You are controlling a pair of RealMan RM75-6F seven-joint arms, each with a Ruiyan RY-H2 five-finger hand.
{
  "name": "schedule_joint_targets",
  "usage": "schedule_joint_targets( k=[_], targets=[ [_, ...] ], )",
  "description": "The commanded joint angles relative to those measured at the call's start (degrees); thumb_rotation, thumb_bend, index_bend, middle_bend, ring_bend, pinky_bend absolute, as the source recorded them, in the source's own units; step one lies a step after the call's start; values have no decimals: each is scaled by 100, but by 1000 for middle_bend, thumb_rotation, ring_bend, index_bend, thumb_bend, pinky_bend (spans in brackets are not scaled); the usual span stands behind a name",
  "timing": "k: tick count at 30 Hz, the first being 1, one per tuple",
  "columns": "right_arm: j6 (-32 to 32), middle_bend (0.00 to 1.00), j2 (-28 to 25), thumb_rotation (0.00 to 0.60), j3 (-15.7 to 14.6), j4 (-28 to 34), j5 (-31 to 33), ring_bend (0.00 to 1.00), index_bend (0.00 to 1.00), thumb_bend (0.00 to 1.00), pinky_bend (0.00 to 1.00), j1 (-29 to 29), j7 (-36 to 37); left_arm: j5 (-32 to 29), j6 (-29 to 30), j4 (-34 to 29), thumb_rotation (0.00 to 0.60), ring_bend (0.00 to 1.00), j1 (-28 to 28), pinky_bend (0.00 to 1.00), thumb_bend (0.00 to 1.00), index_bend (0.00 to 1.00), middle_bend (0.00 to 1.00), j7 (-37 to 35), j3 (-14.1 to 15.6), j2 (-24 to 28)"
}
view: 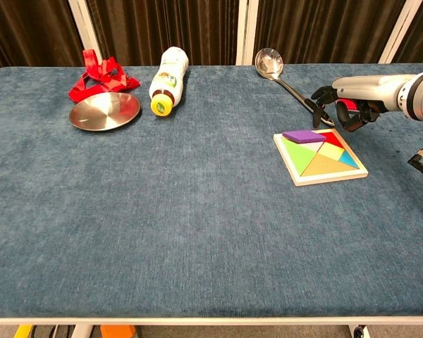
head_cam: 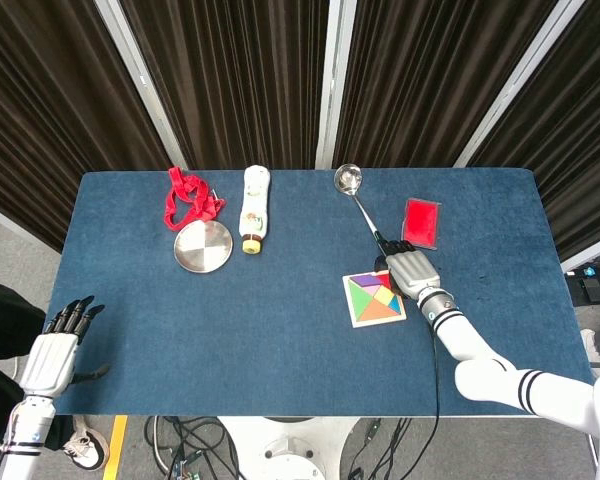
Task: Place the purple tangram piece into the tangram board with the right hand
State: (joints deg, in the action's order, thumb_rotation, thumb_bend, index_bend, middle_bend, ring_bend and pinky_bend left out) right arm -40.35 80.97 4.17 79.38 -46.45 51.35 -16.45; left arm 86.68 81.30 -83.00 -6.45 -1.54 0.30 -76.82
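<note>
Purple tangram piece, a flat parallelogram, lies at the far-left corner of the square wooden tangram board, just left of and nearer the camera than the right hand. In the chest view it looks raised a little above the other coloured pieces, so I judge it may not be fully seated, though the pictures cannot settle that.

That right hand hovers just beyond the board's far edge with its dark fingers curled downward and nothing in them. The left hand hangs off the desk's near-left corner, fingers apart and empty.

Risks from here:
- If the piece sits proud of its slot, a nudge from the curled fingers could tip it out or shift the neighbouring pieces.
- The long metal spoon has its handle end right beside the right hand's fingers; a careless sweep could knock it against the board.
- The flat red card lies just beyond the right hand and could be dragged across the blue desk.
</note>
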Motion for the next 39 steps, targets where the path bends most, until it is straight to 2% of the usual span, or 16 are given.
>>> schedule_joint_targets(
  k=[1, 28, 39],
  targets=[
    [13, 0, 6, 600, -1, -4, -8, 0, 358, 971, 0, -6, 0, -1, 11, 1, 600, 0, 3, 140, 31, 142, 45, -4, -5, 0],
    [6, 0, -27, 600, 102, 117, -45, 0, 367, 972, 0, 3, 10, -2, 19, 3, 600, 0, 10, 140, 31, 142, 45, -24, 0, 10],
    [73, 0, -84, 600, 175, 472, -471, 0, 375, 974, 0, 21, 198, 16, 55, -40, 600, 0, 12, 140, 31, 142, 45, 5, -9, 29]
  ],
)
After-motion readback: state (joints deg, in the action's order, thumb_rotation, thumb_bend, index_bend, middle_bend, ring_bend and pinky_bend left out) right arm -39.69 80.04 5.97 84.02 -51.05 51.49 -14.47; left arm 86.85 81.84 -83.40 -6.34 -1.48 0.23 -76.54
